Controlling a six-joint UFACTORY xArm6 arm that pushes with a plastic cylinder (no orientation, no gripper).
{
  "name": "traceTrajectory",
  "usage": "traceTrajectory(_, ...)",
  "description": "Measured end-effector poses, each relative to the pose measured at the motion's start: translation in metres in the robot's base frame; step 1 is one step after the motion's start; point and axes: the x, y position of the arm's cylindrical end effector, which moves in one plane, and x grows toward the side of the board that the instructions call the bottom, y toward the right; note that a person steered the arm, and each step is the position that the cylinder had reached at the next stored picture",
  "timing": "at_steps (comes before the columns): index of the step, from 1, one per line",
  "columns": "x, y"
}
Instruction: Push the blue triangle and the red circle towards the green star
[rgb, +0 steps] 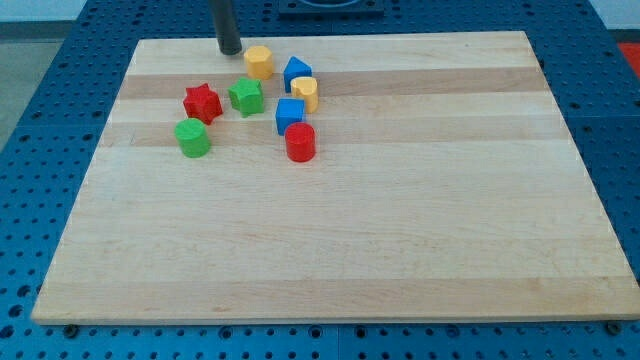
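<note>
My tip (230, 50) rests on the board near the view's top edge, just left of a yellow hexagon (259, 62). The green star (246, 96) lies below the tip, apart from it. The blue triangle (297, 73) sits right of the yellow hexagon and up-right of the green star. The red circle (300, 142) is the lowest block of the cluster, down-right of the green star. My tip touches no block.
A red star (202, 102) lies left of the green star, and a green circle (193, 138) is below it. A yellow block (305, 93) and a blue square block (290, 114) sit between the blue triangle and the red circle. The wooden board (330, 250) lies on a blue pegboard.
</note>
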Motion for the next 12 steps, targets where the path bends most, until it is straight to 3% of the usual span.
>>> traceTrajectory(2, 0.001, 0.091)
traceTrajectory(3, 0.004, 0.103)
traceTrajectory(9, 0.058, 0.102)
traceTrajectory(12, 0.059, 0.118)
